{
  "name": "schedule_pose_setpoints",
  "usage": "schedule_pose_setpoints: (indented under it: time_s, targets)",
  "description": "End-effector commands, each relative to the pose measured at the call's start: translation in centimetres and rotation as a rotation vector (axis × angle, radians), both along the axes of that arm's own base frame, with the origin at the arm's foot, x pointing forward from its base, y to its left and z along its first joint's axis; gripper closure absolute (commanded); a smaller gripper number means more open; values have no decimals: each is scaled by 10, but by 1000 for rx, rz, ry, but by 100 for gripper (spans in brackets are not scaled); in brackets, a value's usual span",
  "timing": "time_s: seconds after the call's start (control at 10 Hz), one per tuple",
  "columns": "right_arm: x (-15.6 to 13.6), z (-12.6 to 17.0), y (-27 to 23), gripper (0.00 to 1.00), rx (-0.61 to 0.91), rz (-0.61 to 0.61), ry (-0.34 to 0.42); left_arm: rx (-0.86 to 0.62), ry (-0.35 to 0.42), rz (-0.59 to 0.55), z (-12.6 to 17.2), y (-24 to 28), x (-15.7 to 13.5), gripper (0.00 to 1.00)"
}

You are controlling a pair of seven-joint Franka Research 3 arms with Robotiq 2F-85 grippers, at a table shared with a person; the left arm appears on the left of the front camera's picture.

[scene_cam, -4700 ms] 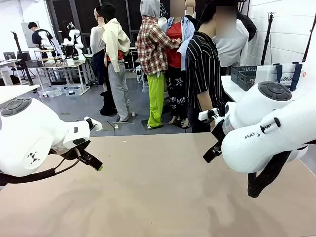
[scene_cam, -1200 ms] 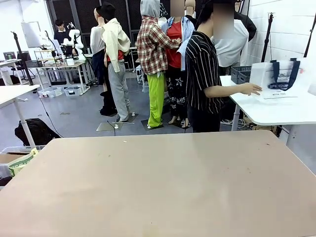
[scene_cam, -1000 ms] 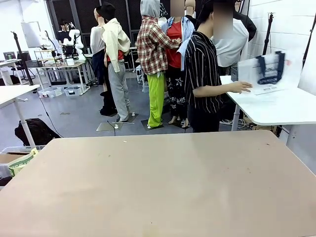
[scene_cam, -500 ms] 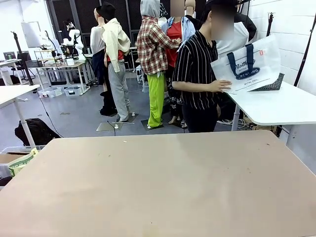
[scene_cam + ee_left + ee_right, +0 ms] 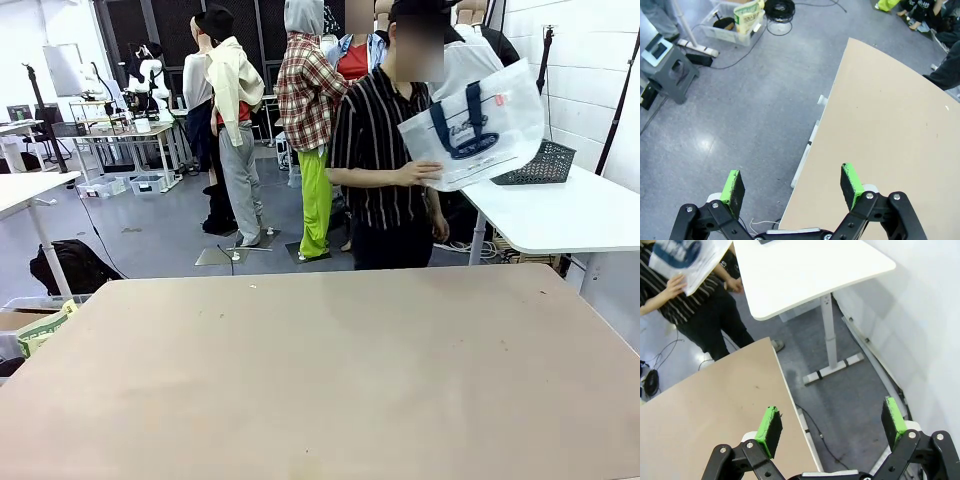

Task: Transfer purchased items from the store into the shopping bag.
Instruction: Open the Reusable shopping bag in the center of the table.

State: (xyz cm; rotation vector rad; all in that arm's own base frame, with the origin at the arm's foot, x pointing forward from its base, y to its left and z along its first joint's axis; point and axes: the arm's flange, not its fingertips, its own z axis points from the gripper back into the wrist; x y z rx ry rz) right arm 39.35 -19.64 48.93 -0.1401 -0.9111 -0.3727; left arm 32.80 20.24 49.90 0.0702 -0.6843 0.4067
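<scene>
While a person holds the bag (image 5: 470, 125) tilted beyond the table's (image 5: 320, 380) far edge, right of its middle, the basket (image 5: 540, 163) stands farther off. Right gripper (image 5: 831, 424), nearer, and left gripper (image 5: 791, 180) hover at the table's sides, fingers apart, empty.

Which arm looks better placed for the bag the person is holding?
Probably the right. The person holds the shopping bag past the table, right of centre, with the lattice basket on the white side table beyond. The right pincer hangs open at the right edge; the left pincer hangs open off the opposite edge.
</scene>
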Motion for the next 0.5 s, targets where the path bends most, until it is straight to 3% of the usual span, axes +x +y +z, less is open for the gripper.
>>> schedule_pose_setpoints:
  time_s: [0.0,0.4]
  targets:
    - [0,-1,0,0,-6,1,11,7,5,-13,-1,1,0,0]
    - [0,-1,0,0,-6,1,11,7,5,-13,-1,1,0,0]
